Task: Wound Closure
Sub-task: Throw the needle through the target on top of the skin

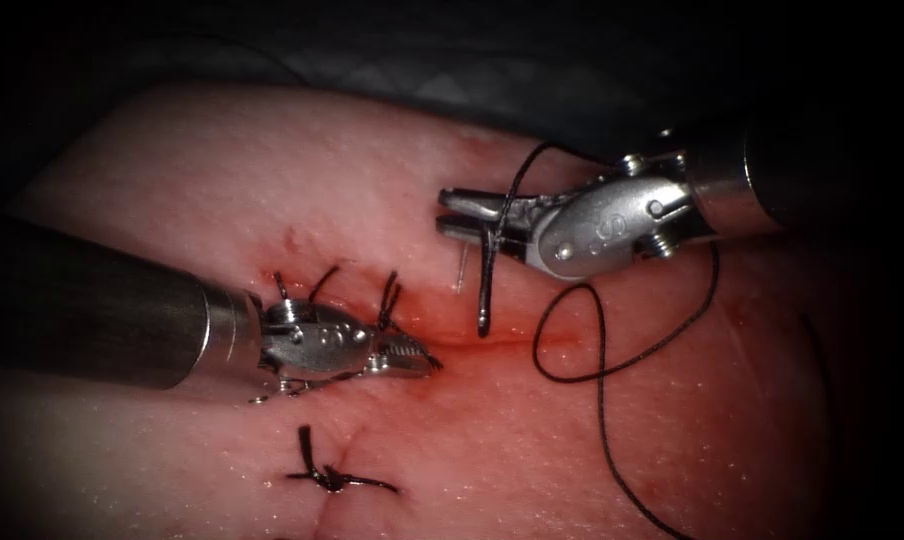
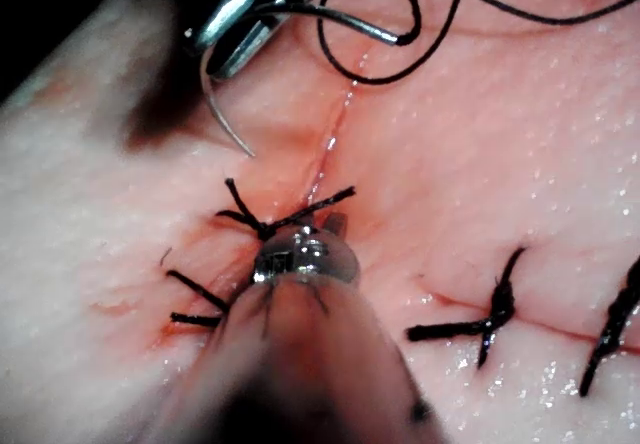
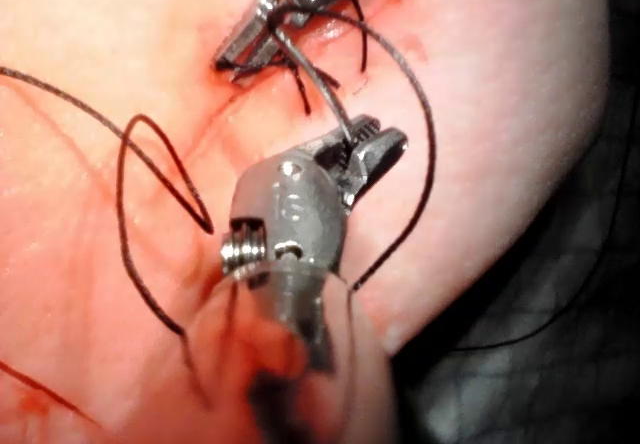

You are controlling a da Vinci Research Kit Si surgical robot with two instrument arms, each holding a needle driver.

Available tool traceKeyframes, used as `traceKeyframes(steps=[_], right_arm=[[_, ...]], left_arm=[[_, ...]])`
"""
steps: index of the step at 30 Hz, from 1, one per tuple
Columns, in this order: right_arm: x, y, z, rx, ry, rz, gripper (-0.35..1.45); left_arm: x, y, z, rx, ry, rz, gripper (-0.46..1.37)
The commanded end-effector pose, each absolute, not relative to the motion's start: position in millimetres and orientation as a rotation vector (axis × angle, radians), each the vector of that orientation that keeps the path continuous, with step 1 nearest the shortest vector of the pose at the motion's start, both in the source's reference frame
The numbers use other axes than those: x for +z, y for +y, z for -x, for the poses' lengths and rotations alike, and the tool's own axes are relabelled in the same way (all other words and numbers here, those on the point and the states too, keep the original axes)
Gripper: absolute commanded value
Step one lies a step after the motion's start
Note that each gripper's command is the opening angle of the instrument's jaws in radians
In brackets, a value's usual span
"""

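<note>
My right tool [image 1: 442,212] is shut on the curved needle [image 1: 485,290] near the middle of its curve. The needle hangs just over the tissue [image 1: 222,180], not in it. Its tail end with the black thread [image 1: 602,370] points down at the red open part of the cut [image 1: 512,340]. In the left wrist view the needle [image 2: 215,104] arcs from the right tool [image 2: 215,44], its point free above the surface. My left tool [image 1: 427,362] lies slightly open at the cut's left part, tip on the tissue, with nothing seen between its jaws. In the right wrist view the thread [image 3: 425,164] curves around my right tool [image 3: 385,144].
Tied stitches with short cut ends sit beside my left tool [image 1: 387,300] and nearer the front [image 1: 332,480]. The thread loops loosely over the tissue to the right of the needle and trails off toward the front right. Red fluid wets the cut.
</note>
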State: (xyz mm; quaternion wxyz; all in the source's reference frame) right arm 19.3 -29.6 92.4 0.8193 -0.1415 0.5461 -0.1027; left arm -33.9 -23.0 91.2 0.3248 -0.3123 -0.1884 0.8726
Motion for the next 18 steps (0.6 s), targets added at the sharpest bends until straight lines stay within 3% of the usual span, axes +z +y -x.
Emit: traceKeyframes(steps=[1,18], right_arm=[[92.4,-29.5,-19.3,-0.215,1.165,0.307,-0.35],[91.4,-28.0,-19.4,-0.190,1.179,0.319,-0.35]], left_arm=[[91.1,-23.0,33.9,2.288,-0.496,0.819,0.06],[90.9,-23.2,33.9,2.291,-0.498,0.821,0.06]])
